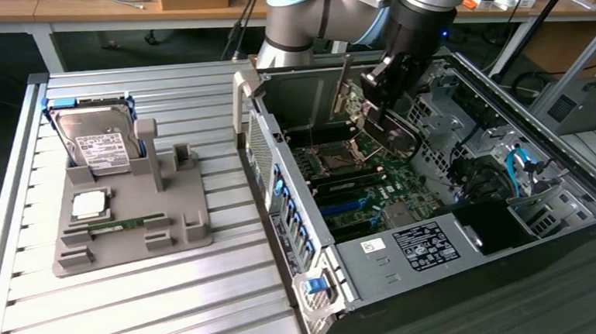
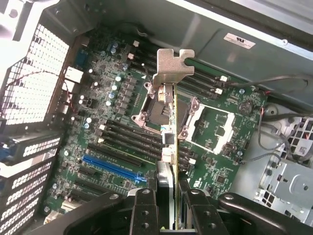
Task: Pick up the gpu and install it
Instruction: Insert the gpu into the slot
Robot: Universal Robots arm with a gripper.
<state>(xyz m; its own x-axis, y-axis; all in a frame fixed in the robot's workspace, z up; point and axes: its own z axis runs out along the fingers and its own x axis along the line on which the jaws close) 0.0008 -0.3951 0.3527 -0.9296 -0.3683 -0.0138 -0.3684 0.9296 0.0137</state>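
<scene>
Tool (image 2: 170,197) grips gpu (image 2: 170,122) edge-on

place: lab | signs: slatted workbench (image 1: 161,307), robot arm (image 1: 310,15), opened computer case (image 1: 387,264)

Your gpu (image 2: 171,142) shows a thin greenish edge topped by a silver bracket. Your pincer (image 2: 169,198) is black. The board (image 2: 112,122) is green with one blue slot (image 2: 112,169). The drive (image 1: 103,144) is silver with a white label, the tray (image 1: 126,243) is plain grey, and the tabletop (image 1: 131,317) is ribbed silver.
</scene>
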